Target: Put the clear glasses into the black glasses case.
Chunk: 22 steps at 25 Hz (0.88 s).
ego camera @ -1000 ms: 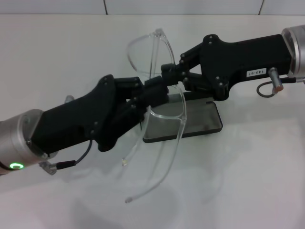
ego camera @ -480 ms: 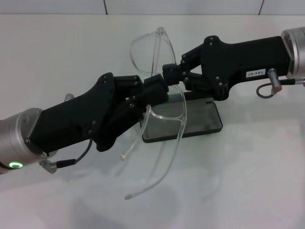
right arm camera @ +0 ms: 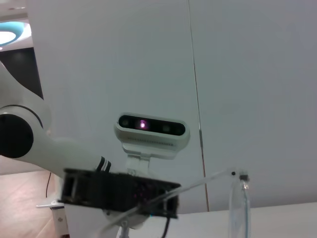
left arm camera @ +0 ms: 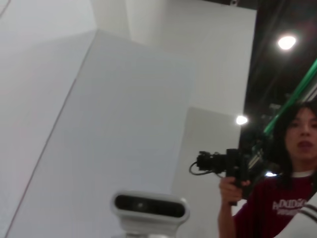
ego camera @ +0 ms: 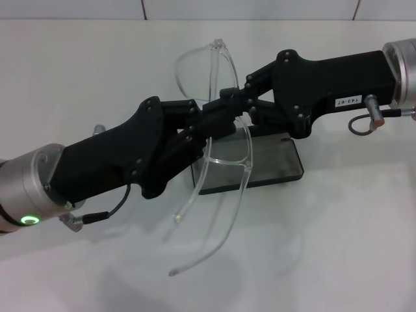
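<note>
The clear glasses hang in the air above the table, one lens high at the back and the other low. Their long thin arms trail down toward the table's front. My right gripper reaches in from the right and is shut on the frame near the bridge. My left gripper comes up from the lower left and meets the glasses close by, fingers closed on one of the thin arms. The black glasses case lies on the table under both grippers, its grey lining showing. One lens edge and arm show in the right wrist view.
The white table ends at a wall along the back. The left wrist view points upward at my head camera and a person holding a camera, showing none of the task's things.
My left gripper has pushed a little up and to the right, closer to the right gripper's fingertips. The glasses' trailing arms shifted slightly. The right arm and the case stay put.
</note>
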Tool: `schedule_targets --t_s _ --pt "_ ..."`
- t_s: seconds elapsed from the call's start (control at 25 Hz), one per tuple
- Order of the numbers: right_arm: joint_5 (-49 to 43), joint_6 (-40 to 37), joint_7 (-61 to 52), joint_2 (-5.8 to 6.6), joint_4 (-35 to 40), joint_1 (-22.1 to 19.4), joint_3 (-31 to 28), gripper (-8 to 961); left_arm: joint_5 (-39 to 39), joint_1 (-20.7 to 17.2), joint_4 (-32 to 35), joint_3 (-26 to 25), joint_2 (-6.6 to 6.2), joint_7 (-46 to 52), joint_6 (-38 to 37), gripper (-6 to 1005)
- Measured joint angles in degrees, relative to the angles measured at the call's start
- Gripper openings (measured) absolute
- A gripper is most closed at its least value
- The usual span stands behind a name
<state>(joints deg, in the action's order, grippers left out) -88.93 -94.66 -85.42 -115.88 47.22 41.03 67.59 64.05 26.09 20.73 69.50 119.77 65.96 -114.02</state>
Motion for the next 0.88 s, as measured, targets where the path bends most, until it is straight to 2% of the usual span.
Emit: schedule_targets --t_s 0.88 --pt "2.0 -0.2 0.1 -0.14 -0.3 1.1 1.8 54 0.1 0.0 -1.2 0.2 0.45 -2.6 5.6 81"
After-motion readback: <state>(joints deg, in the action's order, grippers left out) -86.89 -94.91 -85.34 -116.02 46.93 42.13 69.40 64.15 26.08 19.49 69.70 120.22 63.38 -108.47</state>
